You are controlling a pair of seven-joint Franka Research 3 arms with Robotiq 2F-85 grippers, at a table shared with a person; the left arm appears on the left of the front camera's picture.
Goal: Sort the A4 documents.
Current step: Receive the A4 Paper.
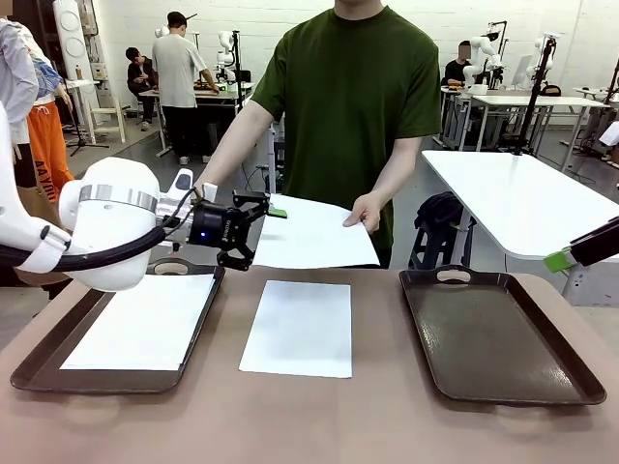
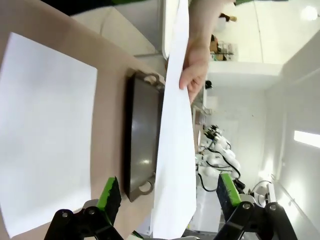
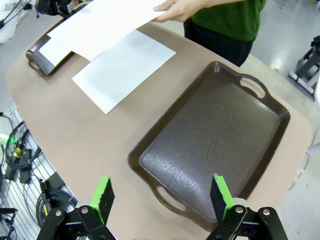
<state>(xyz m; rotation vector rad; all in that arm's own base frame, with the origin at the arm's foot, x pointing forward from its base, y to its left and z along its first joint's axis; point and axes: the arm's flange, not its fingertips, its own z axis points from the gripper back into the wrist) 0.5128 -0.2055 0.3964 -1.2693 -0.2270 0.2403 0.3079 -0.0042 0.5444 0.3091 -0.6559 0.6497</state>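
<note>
Left gripper [image 1: 251,230] wide open, edge of thin white A4 paper sheet [image 1: 314,232] between jaws; person's hand [image 1: 366,211] holds opposite side. Close squarely, deep bite; pull once hand releases.

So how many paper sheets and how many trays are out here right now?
Brown trays: 2, left tray and right tray
White paper sheets: 3, tray sheet, table sheet, held sheet
Total: 5

A4 documents [image 1: 296,327]: three | dark brown trays [image 1: 493,333]: two
</note>
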